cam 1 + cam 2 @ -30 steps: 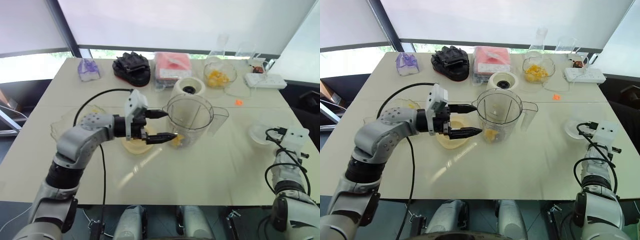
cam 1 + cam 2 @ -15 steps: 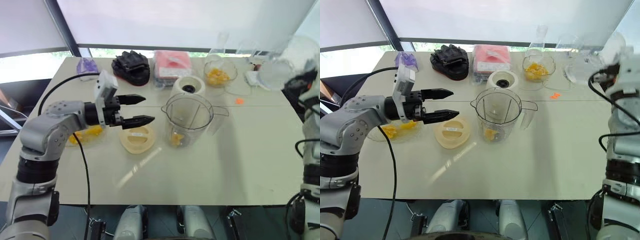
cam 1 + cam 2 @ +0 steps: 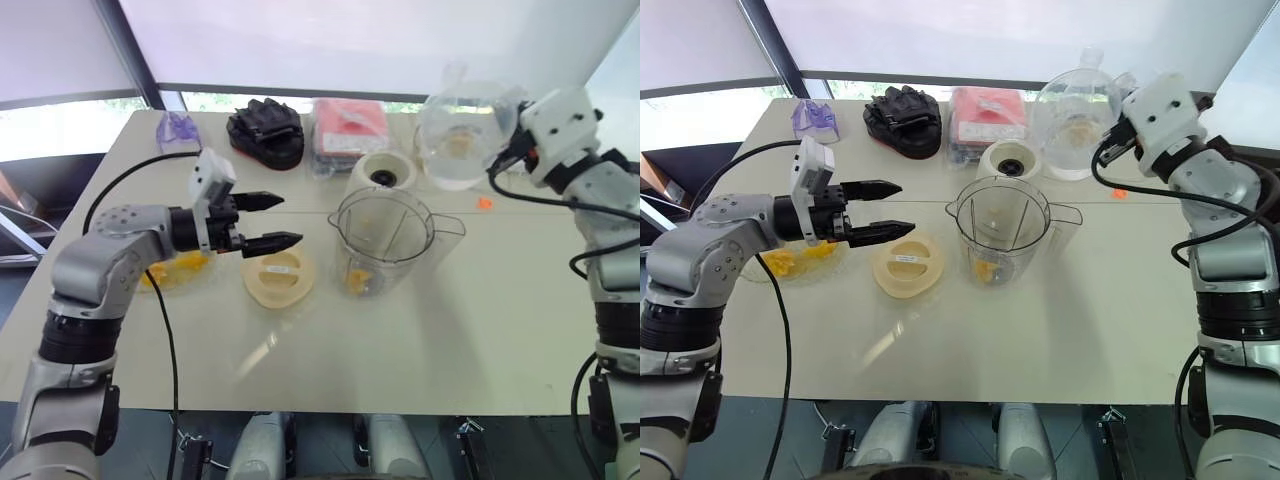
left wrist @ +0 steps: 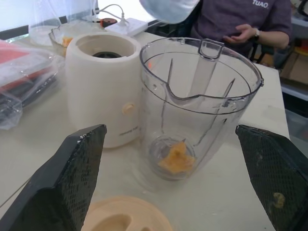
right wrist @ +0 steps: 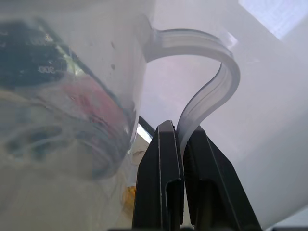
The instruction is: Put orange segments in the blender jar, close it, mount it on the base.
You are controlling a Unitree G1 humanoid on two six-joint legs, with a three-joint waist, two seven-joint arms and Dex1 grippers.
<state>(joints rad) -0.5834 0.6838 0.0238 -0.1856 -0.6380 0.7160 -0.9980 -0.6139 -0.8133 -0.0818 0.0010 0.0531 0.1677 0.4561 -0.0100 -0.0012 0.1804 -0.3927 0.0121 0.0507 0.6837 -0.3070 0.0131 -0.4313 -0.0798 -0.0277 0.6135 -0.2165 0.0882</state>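
Observation:
The blender jar (image 3: 385,235) stands open at mid-table, with a few orange segments (image 4: 175,156) at its bottom. Behind it stands the cream base (image 3: 383,172), dark socket up. More orange segments (image 3: 175,268) lie in a shallow clear bowl at the left. My left gripper (image 3: 290,220) hovers open and empty left of the jar, above the flat cream lid (image 3: 278,275), pointing at the jar. My right gripper (image 5: 180,132) is shut on the handle (image 5: 211,53) of a clear cup (image 3: 1072,115), held in the air over the table's back right.
Along the far edge lie a black glove-like object (image 3: 265,135), a red packet (image 3: 345,125) and a purple item (image 3: 178,132). A tiny orange scrap (image 3: 486,203) lies right of the base. A person (image 4: 240,24) sits beyond the table's right side.
My right arm has swung up and to the left, carrying the clear cup from low at the table's right to high over the back. My left gripper drew back leftward from the jar, still open.

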